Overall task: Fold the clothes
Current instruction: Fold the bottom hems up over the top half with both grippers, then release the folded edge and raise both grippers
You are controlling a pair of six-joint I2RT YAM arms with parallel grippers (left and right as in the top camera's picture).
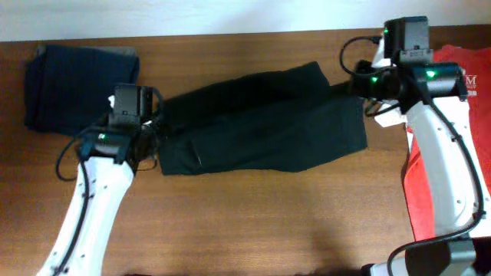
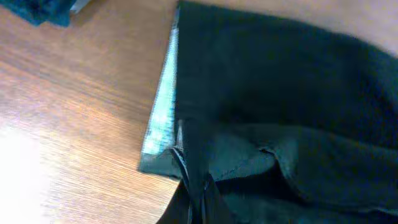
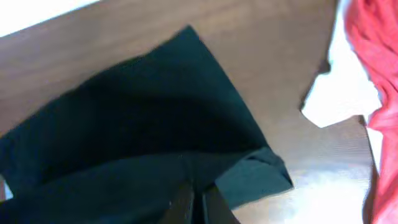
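Note:
The black garment (image 1: 261, 123) lies spread across the middle of the wooden table, its upper half folded partly over the lower. My left gripper (image 1: 153, 134) is shut on its left edge; the left wrist view shows the fingers (image 2: 198, 199) pinching black cloth (image 2: 280, 81) beside the pale grey-white inner band (image 2: 163, 106). My right gripper (image 1: 359, 88) is shut on its right upper edge; the right wrist view shows the fingers (image 3: 198, 202) closed on black cloth (image 3: 137, 124) next to a turned-up corner (image 3: 255, 177).
Dark navy folded clothes (image 1: 77, 86) lie at the far left, just behind the left arm. A red T-shirt (image 1: 453, 153) lies along the right edge, under the right arm, and shows in the right wrist view (image 3: 379, 56). Bare wood (image 1: 261, 222) fills the table's front.

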